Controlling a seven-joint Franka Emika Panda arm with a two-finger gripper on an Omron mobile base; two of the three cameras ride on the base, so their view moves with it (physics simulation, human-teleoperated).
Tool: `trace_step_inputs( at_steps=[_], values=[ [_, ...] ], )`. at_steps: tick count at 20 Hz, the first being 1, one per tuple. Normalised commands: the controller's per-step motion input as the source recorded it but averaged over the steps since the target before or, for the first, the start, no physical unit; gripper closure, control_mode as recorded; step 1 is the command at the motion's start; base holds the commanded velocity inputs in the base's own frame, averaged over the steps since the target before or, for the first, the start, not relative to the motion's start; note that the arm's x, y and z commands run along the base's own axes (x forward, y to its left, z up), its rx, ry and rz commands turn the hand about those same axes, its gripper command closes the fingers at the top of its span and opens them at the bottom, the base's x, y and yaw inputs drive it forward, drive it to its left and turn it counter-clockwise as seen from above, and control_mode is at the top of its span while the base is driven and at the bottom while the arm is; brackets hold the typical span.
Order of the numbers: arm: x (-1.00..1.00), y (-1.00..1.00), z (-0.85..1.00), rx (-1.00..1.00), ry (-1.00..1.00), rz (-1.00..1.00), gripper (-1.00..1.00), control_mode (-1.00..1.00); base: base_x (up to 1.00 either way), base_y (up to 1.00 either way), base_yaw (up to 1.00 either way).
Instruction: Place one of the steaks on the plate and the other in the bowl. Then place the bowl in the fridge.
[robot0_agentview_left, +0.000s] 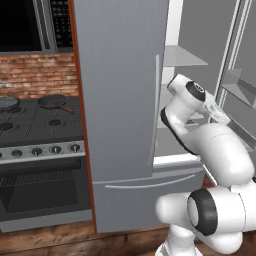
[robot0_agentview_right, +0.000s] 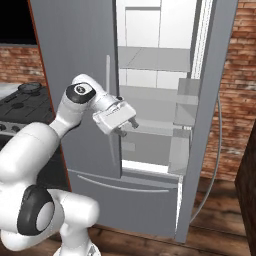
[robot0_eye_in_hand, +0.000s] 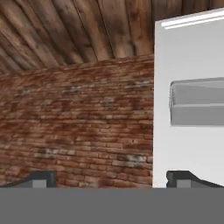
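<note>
Fridge: the tall grey fridge (robot0_agentview_right: 85, 75) stands with its right door (robot0_agentview_right: 210, 100) swung wide open and its left door shut; the white interior with its shelves (robot0_agentview_right: 150, 60) is exposed, and the bottom drawer (robot0_agentview_right: 125, 195) is closed.
Arm: the white arm reaches up in front of the open compartment, at the inner edge of the shut left door.
Gripper: the gripper (robot0_agentview_right: 131, 125) hangs at the mouth of the compartment, level with a middle shelf; its fingers (robot0_eye_in_hand: 41, 178) stand spread wide, with nothing between them.
Bowl: I cannot make out the bowl on any shelf; the arm covers part of the interior, so where it sits cannot be told from here.
Steaks, plate: not to be placed from these views.
Step in hand: by my judgement, backing the empty hand away from the fridge; best done by pulling straight back, clear of the shelf edges and the door bins (robot0_eye_in_hand: 197, 103).
Room: brick wall (robot0_agentview_right: 240, 90), wooden floor (robot0_agentview_right: 220, 230), a black stove (robot0_agentview_left: 35, 125) with a frying pan (robot0_agentview_left: 52, 101) to the left of the fridge.
</note>
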Motion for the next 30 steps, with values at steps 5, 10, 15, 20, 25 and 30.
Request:
trace_step_inputs(
  at_steps=[5,10,15,20,25,30],
  values=[
    [0.18,0.56,-0.31,0.72,-0.25,0.07,-1.0,-1.0,0.0,0.0,0.0],
    [0.05,0.24,-0.36,0.69,-0.28,0.1,-1.0,-1.0,0.0,0.0,0.0],
    [0.08,0.44,-0.37,0.4,-0.33,-0.32,-1.0,-1.0,0.0,0.0,0.0],
    [0.19,0.84,-0.2,0.02,-0.09,-0.37,-1.0,-1.0,0.0,0.0,0.0],
    [0.21,0.28,0.0,0.0,0.01,-0.82,-1.0,-1.0,0.0,0.0,0.0],
    [0.0,0.0,0.02,0.08,-0.01,-0.92,-1.0,-1.0,0.0,0.0,0.0]
  ],
)
